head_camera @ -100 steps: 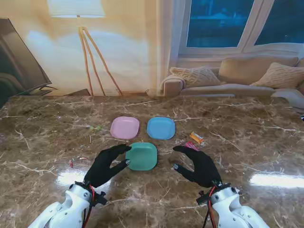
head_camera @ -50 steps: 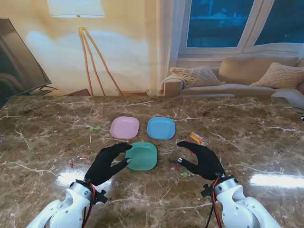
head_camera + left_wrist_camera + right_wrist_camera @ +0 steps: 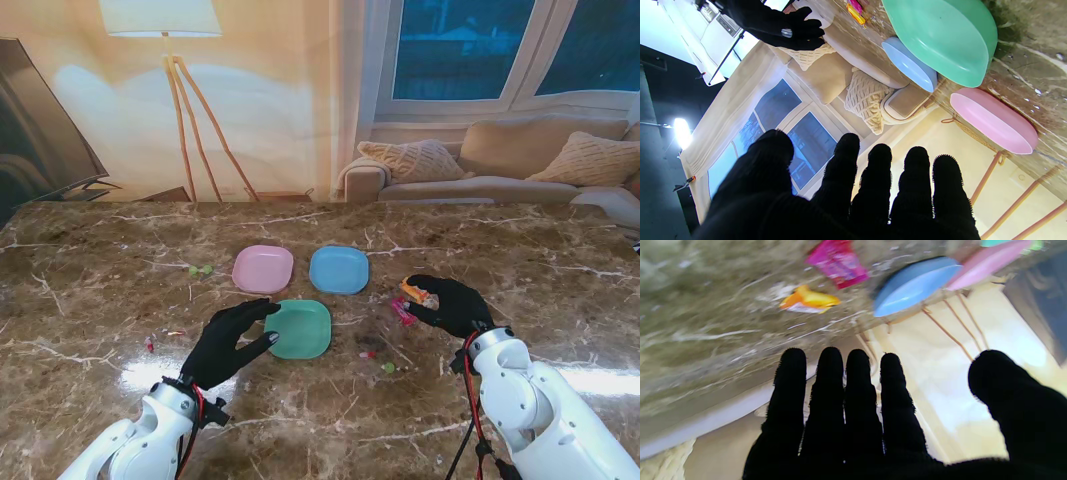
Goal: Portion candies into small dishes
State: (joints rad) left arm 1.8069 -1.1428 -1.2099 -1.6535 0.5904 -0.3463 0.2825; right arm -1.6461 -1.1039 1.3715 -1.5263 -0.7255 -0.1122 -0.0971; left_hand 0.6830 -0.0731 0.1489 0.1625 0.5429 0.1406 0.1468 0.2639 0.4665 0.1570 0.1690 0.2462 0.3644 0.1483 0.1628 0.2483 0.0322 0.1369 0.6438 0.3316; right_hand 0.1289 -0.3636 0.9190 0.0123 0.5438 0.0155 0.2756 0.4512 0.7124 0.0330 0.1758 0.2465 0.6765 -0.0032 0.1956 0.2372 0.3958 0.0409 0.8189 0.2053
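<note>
so my right hand (image 3: 452, 303) sits spread and empty by the orange candy (image 3: 413, 291) and pink candy (image 3: 402, 311) on the worktop (image 3: 100, 290). i'd pinch just one, low. left hand (image 3: 228, 343) is spread too, hovering beside the green dish (image 3: 301, 329), all dishes empty.

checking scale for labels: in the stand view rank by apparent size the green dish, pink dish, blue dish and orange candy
1. Square green plastic dish, slightly largest, though nearest the camera.
2. Square pink plastic dish and square blue plastic dish: alike.
3. Orange wrapped candy, far smallest.
</note>
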